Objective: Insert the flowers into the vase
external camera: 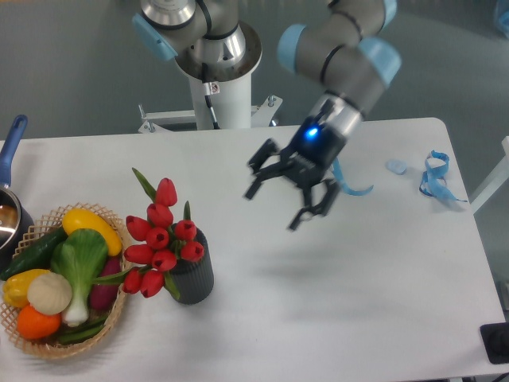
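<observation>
While my arm reaches out over the middle of the table (358,302), my claw (278,203) hangs in the air with its two fingers spread wide apart and nothing between them; a blue light glows on the wrist just above it. The claw is clear of the tabletop, and its shadow falls on the white surface below and toward the front edge. The flowers (159,239) stand in the vase (195,274), buds up, the red heads bunched together and leaning toward the left edge of the table, with one long green leaf pointing up toward the back left. A few of the lower buds hang over the rim on the vase's left side. The vase stands upright on the table, left of centre and nearer the front edge, well apart from my claw. Just beside it, toward the front left corner, sits a wicker basket (111,318) of vegetables; the lowest buds reach its rim, though I cannot tell whether they touch it. At the left edge a metal pot (9,219) with a blue handle is partly cut off from view. Near the back right corner lie a blue ribbon (435,177) and a small pale blue piece (396,166).
</observation>
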